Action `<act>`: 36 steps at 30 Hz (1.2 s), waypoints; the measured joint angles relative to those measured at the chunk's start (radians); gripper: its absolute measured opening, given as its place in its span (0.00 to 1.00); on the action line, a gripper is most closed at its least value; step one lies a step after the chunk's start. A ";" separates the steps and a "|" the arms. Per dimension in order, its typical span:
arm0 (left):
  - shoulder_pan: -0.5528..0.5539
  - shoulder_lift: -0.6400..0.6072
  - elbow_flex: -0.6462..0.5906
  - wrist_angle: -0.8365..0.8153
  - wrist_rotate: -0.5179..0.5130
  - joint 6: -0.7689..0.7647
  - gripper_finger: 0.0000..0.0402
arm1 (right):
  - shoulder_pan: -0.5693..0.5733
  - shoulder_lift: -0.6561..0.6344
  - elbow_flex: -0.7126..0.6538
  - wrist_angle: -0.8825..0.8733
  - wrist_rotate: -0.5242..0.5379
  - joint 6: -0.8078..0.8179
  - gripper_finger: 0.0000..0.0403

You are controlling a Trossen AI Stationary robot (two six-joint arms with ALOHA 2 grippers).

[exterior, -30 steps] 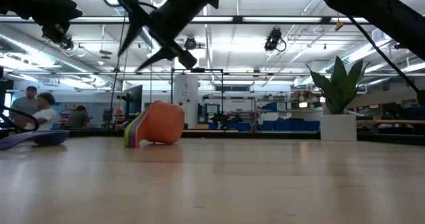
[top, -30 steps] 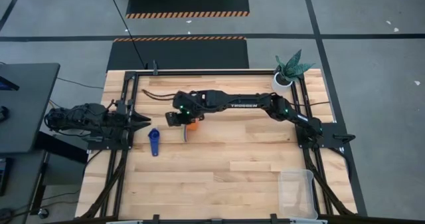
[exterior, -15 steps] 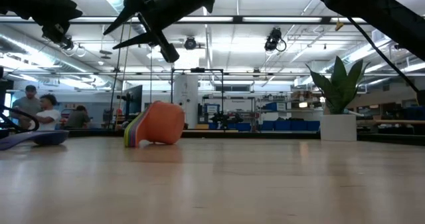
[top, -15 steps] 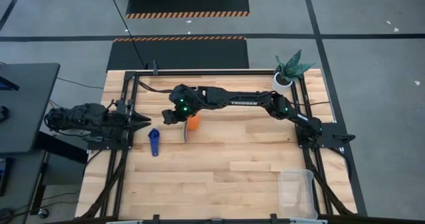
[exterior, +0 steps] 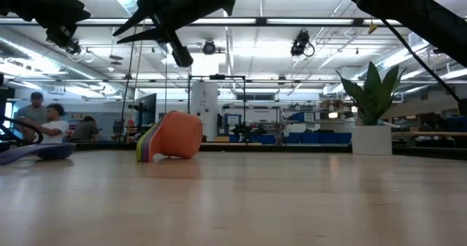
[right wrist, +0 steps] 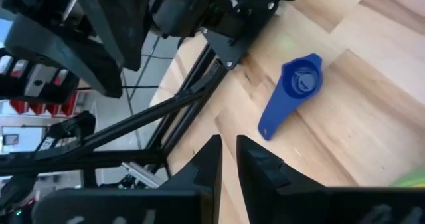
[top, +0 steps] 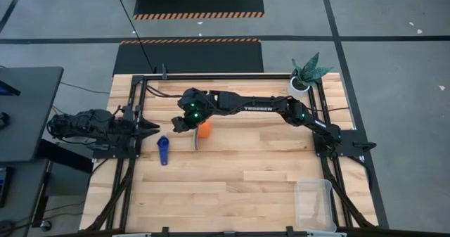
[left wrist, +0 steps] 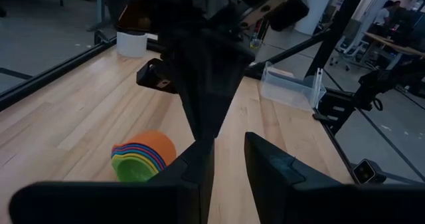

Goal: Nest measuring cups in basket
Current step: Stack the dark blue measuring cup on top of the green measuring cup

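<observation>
On pale wood table (top: 232,174) — right claw (top: 178,124) nearly together, empty, above nested cups (top: 202,131).

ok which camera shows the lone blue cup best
The right wrist view: the blue cup sits right of centre, bowl and handle both clear, lying flat on the table. The high view shows it small near the left claw. The low view catches only its edge at far left. The left wrist view misses it.

Setting: industrial robotics lab. Wooden table (top: 232,174) on grey concrete floor, hazard-striped mats (top: 198,2); far hall with ceiling strip lights (exterior: 306,21), blue bins (exterior: 306,137), seated people (exterior: 44,122) at left.
</observation>
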 joint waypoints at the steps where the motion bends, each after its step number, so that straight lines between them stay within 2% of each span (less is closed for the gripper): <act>1: 0.000 0.000 0.000 0.000 0.000 0.000 0.23 | 0.000 0.000 0.000 -0.001 0.009 0.000 0.13; 4: 0.000 0.000 0.000 0.007 0.000 0.000 0.23 | -0.001 0.000 0.000 0.001 0.027 -0.019 0.13; 8: 0.000 0.000 0.000 0.060 0.001 -0.013 0.23 | -0.001 0.000 0.000 0.025 0.027 -0.153 0.11; 11: 0.000 0.000 0.001 0.072 0.081 -0.032 0.23 | 0.001 0.000 0.000 0.032 0.021 -0.205 0.10; 14: -0.001 0.031 0.025 0.010 0.158 -0.049 0.23 | 0.001 0.000 0.000 0.013 0.015 -0.259 0.09; 21: 0.000 0.264 0.155 -0.241 0.155 -0.174 0.23 | -0.013 -0.036 -0.002 -0.155 0.015 -0.366 0.04; 24: 0.001 0.392 0.190 -0.304 0.115 -0.270 0.23 | -0.024 -0.061 0.000 -0.258 0.030 -0.389 0.02; 29: 0.010 0.595 0.195 -0.346 -0.011 -0.446 0.23 | -0.047 -0.099 0.000 -0.457 0.127 -0.355 0.01; 34: 0.100 0.737 0.195 -0.268 -0.219 -0.470 0.23 | -0.070 -0.109 0.000 -0.584 0.208 -0.385 0.01; 36: 0.155 0.779 0.195 -0.189 -0.237 -0.432 0.23 | -0.077 -0.105 0.000 -0.619 0.207 -0.413 0.01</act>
